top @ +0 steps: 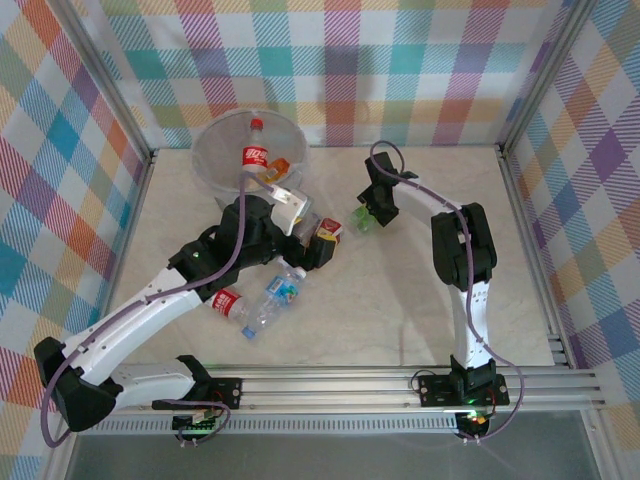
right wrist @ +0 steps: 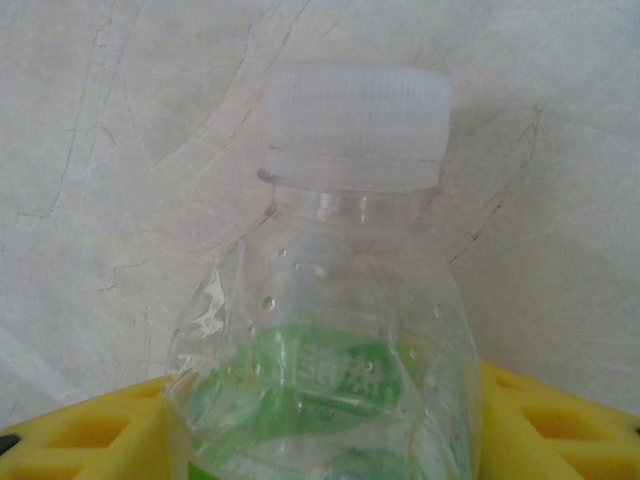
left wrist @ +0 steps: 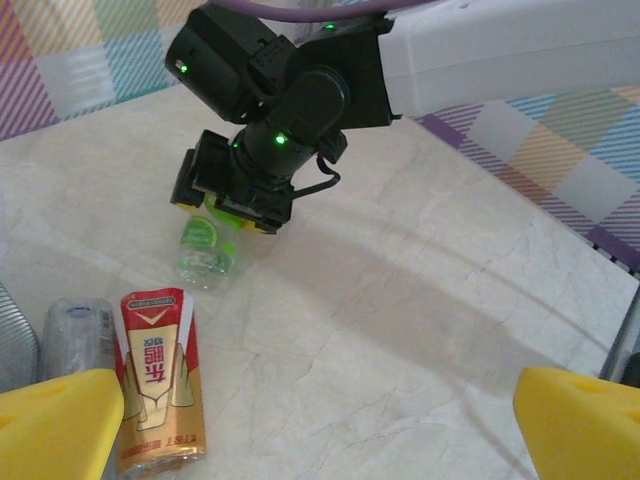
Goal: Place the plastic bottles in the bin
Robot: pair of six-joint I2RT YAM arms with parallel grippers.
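My right gripper point(right wrist: 320, 440) is shut on a clear bottle with a green label and white cap point(right wrist: 345, 300), whose wall is dented between the yellow fingers point(right wrist: 80, 430). The top view has that gripper point(top: 370, 212) and bottle point(top: 361, 222) low on the table's middle back. My left gripper point(left wrist: 320, 430) stands open high over the table, its fingertips point(left wrist: 55, 425) wide apart, right of the bin point(top: 215, 140). A red-labelled cola bottle point(top: 257, 152) stands in the bin. Two bottles, red-labelled point(top: 230, 304) and blue-labelled point(top: 275, 295), lie under the left arm.
A red and gold drink carton point(left wrist: 158, 385) lies by my left fingertip, with a clear greyish bottle point(left wrist: 75, 330) beside it. The right arm point(left wrist: 290, 110) hangs ahead of the left wrist camera. Checked walls enclose the table point(top: 420, 320), whose right front is bare.
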